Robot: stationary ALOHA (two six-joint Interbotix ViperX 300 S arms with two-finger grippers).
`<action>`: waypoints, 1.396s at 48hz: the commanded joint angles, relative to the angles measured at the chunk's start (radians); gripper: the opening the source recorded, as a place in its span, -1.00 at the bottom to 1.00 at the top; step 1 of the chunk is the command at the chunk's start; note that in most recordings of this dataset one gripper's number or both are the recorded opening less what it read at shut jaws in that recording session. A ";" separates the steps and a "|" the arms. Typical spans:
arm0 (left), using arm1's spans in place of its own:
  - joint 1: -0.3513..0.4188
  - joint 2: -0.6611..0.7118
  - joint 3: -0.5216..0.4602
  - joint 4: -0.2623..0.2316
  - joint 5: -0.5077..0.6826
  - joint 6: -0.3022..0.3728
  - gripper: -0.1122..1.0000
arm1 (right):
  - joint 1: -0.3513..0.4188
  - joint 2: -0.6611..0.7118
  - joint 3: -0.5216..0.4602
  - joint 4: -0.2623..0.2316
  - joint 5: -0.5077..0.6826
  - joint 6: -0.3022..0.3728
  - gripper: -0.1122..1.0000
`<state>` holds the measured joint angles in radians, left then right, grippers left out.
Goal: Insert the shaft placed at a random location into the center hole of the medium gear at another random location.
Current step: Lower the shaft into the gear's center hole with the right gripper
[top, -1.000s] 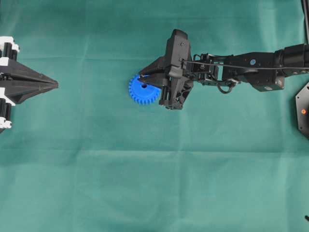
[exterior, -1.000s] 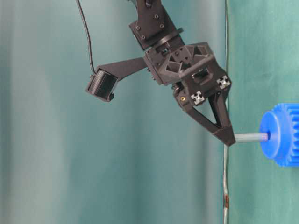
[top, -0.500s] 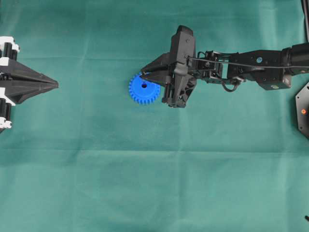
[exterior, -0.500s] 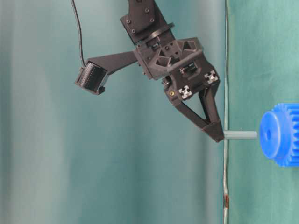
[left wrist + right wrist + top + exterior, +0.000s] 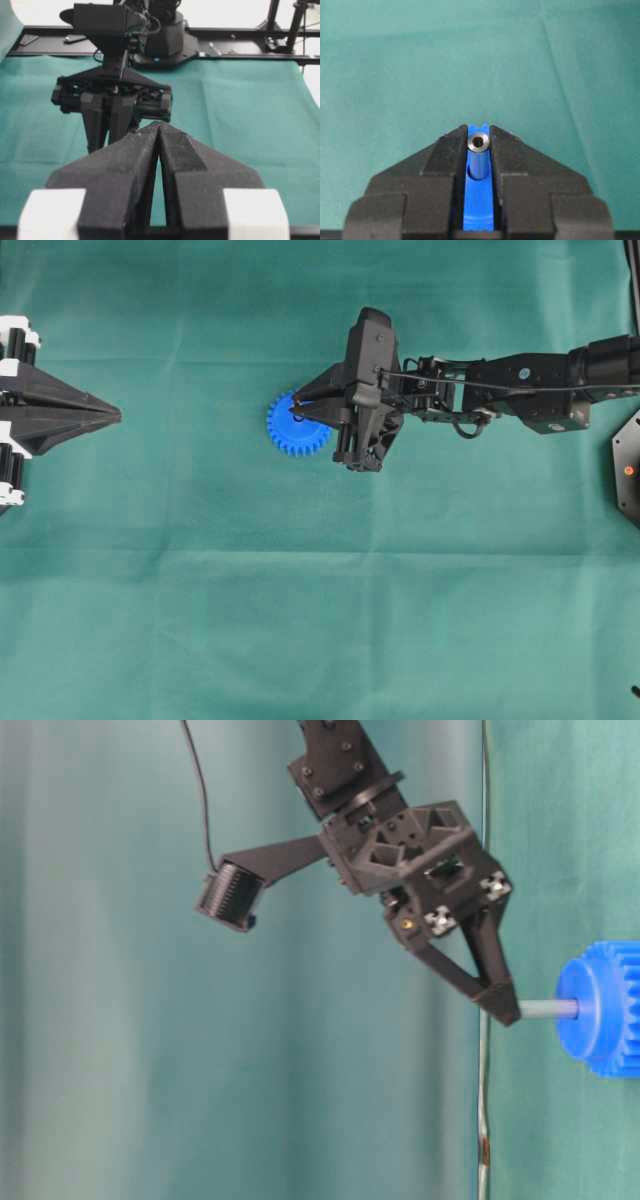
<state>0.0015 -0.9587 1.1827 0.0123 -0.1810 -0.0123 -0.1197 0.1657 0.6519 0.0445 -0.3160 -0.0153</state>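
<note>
A green cloth (image 5: 300,620) covers my whole table, creased faintly across the middle. Beyond its far edge runs a black frame (image 5: 240,37), bright white light behind it.

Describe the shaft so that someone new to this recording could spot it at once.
Start at the green cloth and find the only bright blue round plastic toothed gear on it. The right arm's black tool reaches to the gear's raised hub. The shaft is the short, thin silvery-grey metal pin bridging tool tip and hub, its far end at the hub's centre; nothing else here is metallic grey.
</note>
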 commanded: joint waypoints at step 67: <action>-0.002 0.006 -0.026 0.003 -0.002 0.000 -0.79 | 0.006 0.041 -0.026 0.012 -0.021 -0.005 -0.17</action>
<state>0.0015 -0.9587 1.1827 0.0123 -0.1779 -0.0123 -0.1181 0.2332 0.6504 0.0537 -0.3359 -0.0153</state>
